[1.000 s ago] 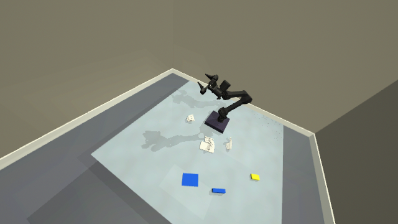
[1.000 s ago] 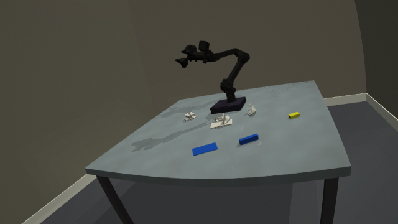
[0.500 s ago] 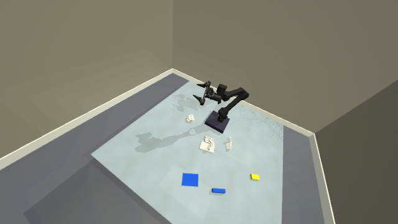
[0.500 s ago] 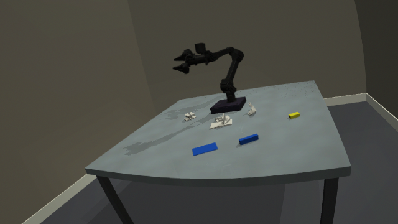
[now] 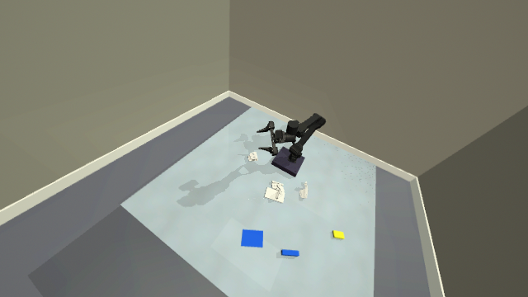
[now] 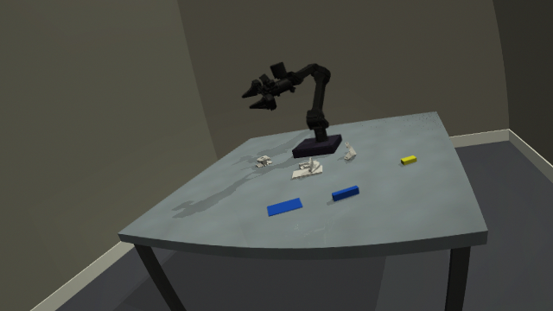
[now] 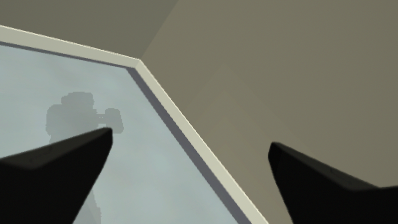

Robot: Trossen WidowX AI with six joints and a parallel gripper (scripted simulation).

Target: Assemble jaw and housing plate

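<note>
My gripper (image 5: 258,140) (image 6: 246,102) (image 7: 193,143) is open and empty, high above the table's far left part. A white base (image 5: 271,193) (image 6: 301,174) lies in front of the arm's foot, with a white jaw standing on it; pins and teeth are too small to tell. A loose white jaw-like piece (image 5: 304,191) (image 6: 350,154) lies to the right of the base. A small white piece (image 5: 252,157) (image 6: 263,161), perhaps the housing plate, lies to the left, below the gripper. None of the white parts shows in the wrist view.
A flat blue square (image 5: 252,238) (image 6: 284,207) and a blue bar (image 5: 289,252) (image 6: 346,193) lie nearer the table's front. A yellow block (image 5: 338,234) (image 6: 409,160) lies at the right. The arm's dark foot (image 5: 288,162) (image 6: 317,147) stands behind the base.
</note>
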